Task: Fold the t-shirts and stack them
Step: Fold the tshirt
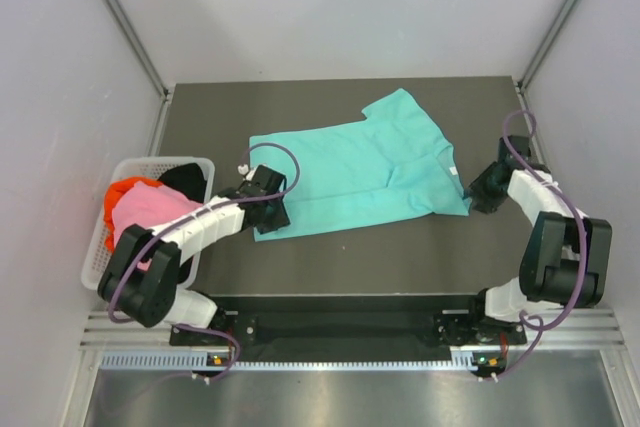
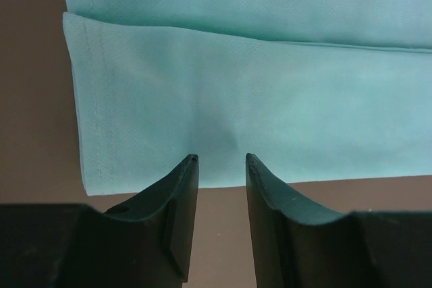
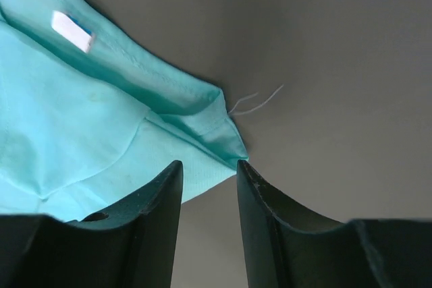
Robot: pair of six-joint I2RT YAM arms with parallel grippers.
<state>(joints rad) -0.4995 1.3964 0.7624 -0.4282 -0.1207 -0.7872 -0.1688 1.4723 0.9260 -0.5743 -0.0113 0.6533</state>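
Observation:
A teal t-shirt [image 1: 360, 167] lies spread on the dark table [image 1: 400, 257], partly folded lengthwise. My left gripper [image 1: 268, 215] is open at the shirt's near left hem corner; in the left wrist view its tips [image 2: 221, 161] sit just over the hem edge of the teal cloth [image 2: 256, 99]. My right gripper [image 1: 474, 199] is open at the shirt's near right corner; in the right wrist view [image 3: 208, 166] the corner of the teal cloth [image 3: 101, 126] lies between the tips. Pink [image 1: 150, 212], red-orange [image 1: 125, 190] and black [image 1: 185, 179] shirts sit in the basket.
A white lattice basket [image 1: 200, 163] stands at the table's left edge, beside my left arm. Grey walls close in the left, right and back. A white label [image 3: 71, 32] shows on the teal shirt's right edge and loose threads [image 3: 260, 102] trail from its corner.

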